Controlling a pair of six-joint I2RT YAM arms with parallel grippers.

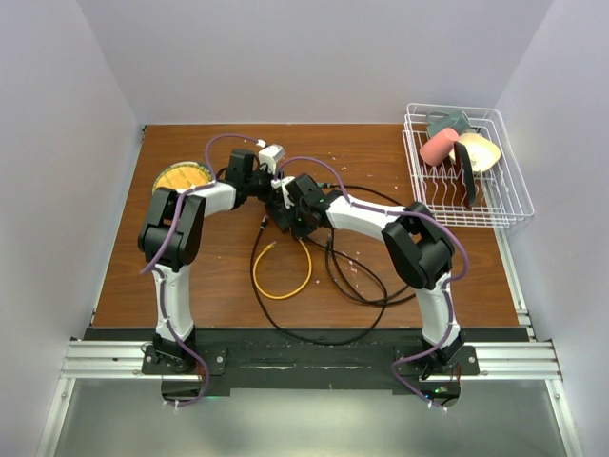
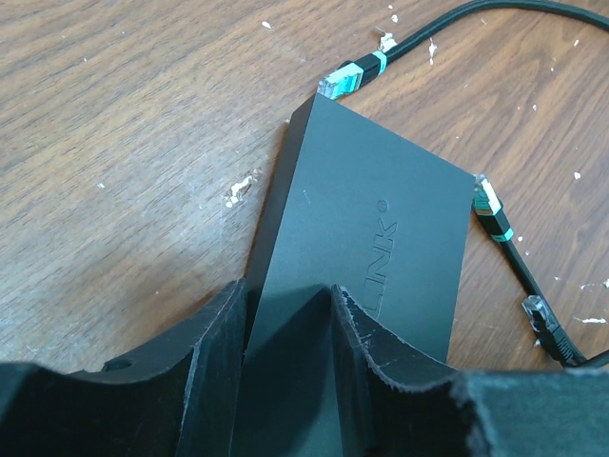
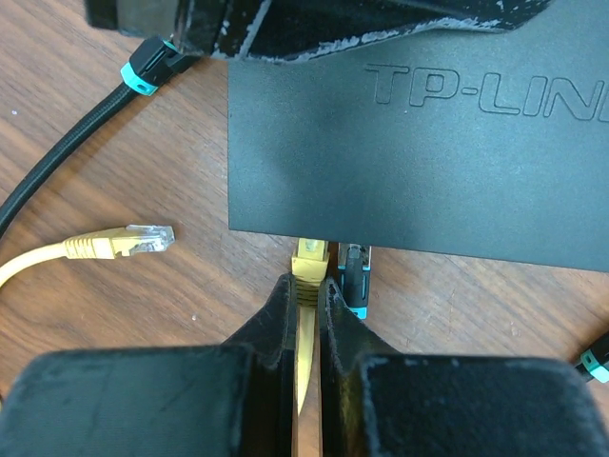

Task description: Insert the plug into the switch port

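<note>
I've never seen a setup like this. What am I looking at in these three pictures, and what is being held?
These are two robot arms bolted at the near edge of a wooden table. The overhead picture looks down from above and behind them. The other two pictures come from a camera on each wrist. The left tool grips a flat, dark network switch. The right tool pinches a yellow plug at the switch's port edge, beside a black plug. I cannot tell whether the yellow plug is fully in. Around them lie loose cables, a yellow dish and a dish rack.
</note>
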